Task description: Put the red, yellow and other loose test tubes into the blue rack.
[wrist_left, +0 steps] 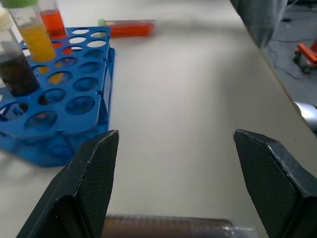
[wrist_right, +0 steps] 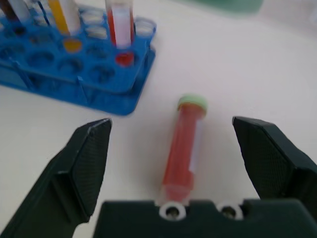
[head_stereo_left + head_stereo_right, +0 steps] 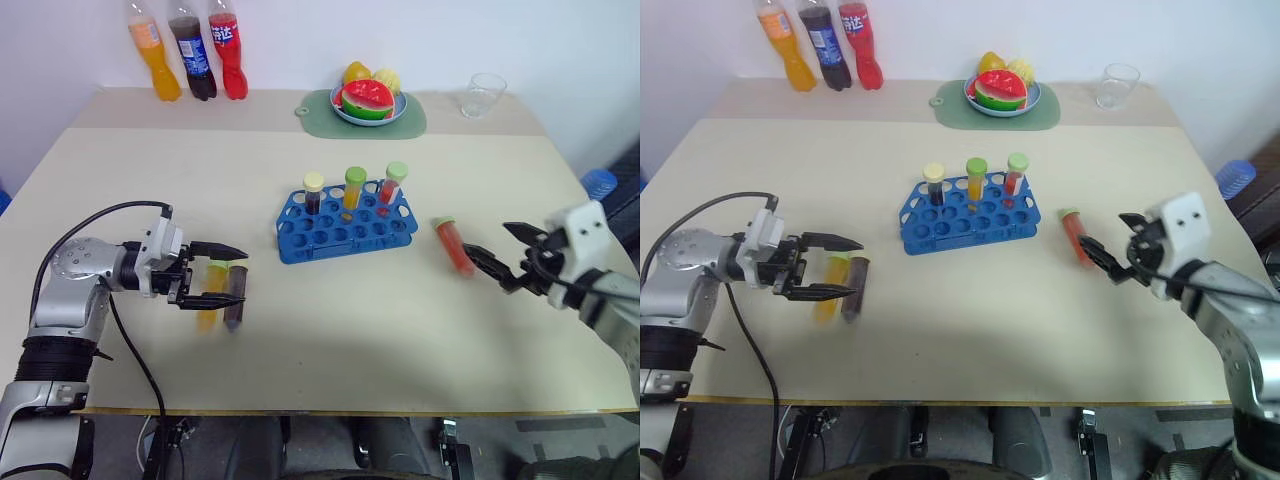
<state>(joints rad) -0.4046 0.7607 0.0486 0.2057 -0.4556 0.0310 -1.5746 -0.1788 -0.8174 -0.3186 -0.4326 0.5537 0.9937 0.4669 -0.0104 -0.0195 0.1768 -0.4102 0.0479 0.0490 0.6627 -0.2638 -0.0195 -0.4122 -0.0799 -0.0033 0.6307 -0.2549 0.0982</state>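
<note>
The blue rack (image 3: pixel 345 228) stands mid-table with three capped tubes upright in it: dark, yellow and red. A loose red test tube (image 3: pixel 453 245) with a green cap lies just right of the rack. My right gripper (image 3: pixel 487 238) is open just to the right of it, and the red tube (image 2: pixel 184 144) lies between the spread fingers in the right wrist view. Left of the rack, a yellow tube (image 3: pixel 209 297) and a dark tube (image 3: pixel 235 297) lie side by side. My left gripper (image 3: pixel 242 276) hovers open over them, and the dark tube (image 1: pixel 168 225) lies across between its fingers.
Three soda bottles (image 3: pixel 190 50) stand at the back left. A fruit bowl (image 3: pixel 368 100) on a green mat and a clear glass (image 3: pixel 483 95) sit along the back edge. The table's front edge (image 3: pixel 330 410) runs close below both arms.
</note>
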